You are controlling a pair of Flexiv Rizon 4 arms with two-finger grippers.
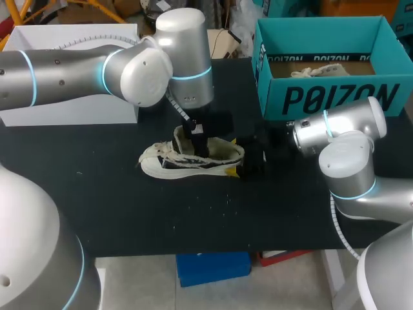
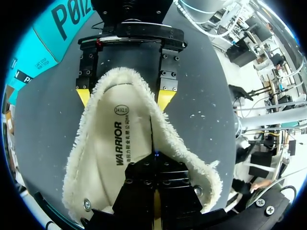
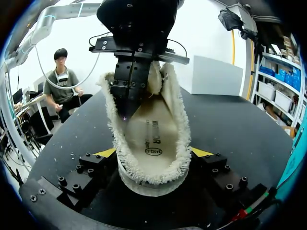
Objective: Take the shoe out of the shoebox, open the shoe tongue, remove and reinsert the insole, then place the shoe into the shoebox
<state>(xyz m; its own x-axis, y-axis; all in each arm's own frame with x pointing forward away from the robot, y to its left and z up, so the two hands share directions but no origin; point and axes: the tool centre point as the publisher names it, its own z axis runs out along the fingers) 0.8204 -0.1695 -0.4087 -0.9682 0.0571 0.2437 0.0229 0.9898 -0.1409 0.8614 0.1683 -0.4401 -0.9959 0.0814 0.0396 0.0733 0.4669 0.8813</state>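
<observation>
1. Head view gives you the low white canvas shoe with a fleecy cream lining (image 1: 164,163), standing on its sole near the middle of the black worktop (image 1: 129,213). Its toe points to the left arm's side and its heel to the right arm's side
2. Your left gripper (image 1: 199,147) comes straight down from above into the shoe's opening. The left wrist view shows its fingers drawn nearly together, with the tips down on the beige printed insole (image 2: 110,158) close to one long edge. You cannot tell whether they have pinched the insole
3. The insole lies flat inside the shoe, and the fleecy collar is spread wide around it on both sides
4. Your right gripper (image 1: 239,161) sits low at the heel, just above the worktop. Both wrist views show its yellow tips set wide apart, one on each side of the heel and pressed against the fleecy collar, so it clamps the shoe from two sides
5. The teal cardboard shoebox (image 1: 335,97) stands open at the far right of the worktop, well apart from the shoe. A pale laced item (image 1: 319,70) lies on its floor
6. A plain white rectangular box (image 1: 77,110) stands at the far left, partly behind the left arm
</observation>
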